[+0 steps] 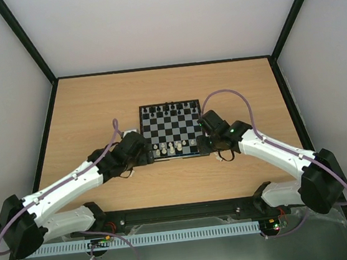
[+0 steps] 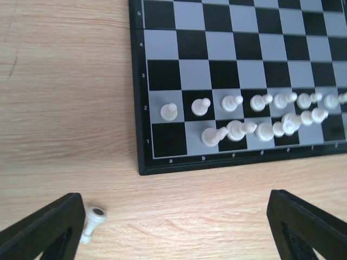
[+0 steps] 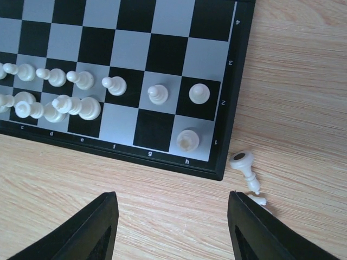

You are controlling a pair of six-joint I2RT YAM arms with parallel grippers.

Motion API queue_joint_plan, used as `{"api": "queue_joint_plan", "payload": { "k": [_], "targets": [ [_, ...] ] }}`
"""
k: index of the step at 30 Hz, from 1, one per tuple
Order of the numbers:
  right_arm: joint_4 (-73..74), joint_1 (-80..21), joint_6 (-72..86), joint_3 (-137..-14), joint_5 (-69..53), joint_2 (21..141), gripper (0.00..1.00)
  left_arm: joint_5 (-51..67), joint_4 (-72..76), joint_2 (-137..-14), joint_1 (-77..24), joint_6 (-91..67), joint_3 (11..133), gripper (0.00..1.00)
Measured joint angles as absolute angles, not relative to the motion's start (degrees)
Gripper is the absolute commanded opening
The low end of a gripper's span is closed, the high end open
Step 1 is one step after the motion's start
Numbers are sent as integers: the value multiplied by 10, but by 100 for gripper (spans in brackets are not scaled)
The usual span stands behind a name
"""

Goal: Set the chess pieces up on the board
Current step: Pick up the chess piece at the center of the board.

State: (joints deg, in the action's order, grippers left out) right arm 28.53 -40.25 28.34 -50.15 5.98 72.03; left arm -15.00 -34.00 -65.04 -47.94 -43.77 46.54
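The board (image 1: 172, 130) lies mid-table, with cream-white pieces along its near two rows. In the left wrist view the board (image 2: 142, 130) has pawns on row 2 and pieces on row 1 from b onward; square a1 is bare. One white piece (image 2: 92, 222) lies on its side on the wood beside my left finger. My left gripper (image 2: 173, 227) is open and empty, just near of the board's corner. In the right wrist view a rook (image 3: 188, 140) stands on h1; a white piece (image 3: 245, 168) lies toppled on the wood off the board's corner (image 3: 219, 174). My right gripper (image 3: 172, 225) is open and empty.
Black pieces (image 1: 170, 108) stand along the board's far rows. A second small white bit (image 3: 258, 200) lies by the right finger. Squares f1 and g1 are bare. Black-framed walls enclose the wooden table (image 1: 96, 107).
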Motion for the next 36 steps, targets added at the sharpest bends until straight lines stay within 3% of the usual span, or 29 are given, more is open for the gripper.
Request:
{"api": "queue_joint_plan", "payload": {
  "k": [12,14,16,20,36],
  "targets": [
    [267,-402,307,-466,34,717,52,-156,-322,-612,-480,-488,375,99],
    [267,-402,309,-461,30,708,52,-157,-318,-621,-480,-496,364,93],
    [267,-403,310,-461,28,696,51,-156,-309,-629,-480,-504,346,79],
    [266,-403,309,-461,19,681,50,-149,-295,-635,-480,-526,310,67],
    [252,-404,301,-455,-13,672,50,-176,-254,-628,-500,-587,232,47]
  ]
}}
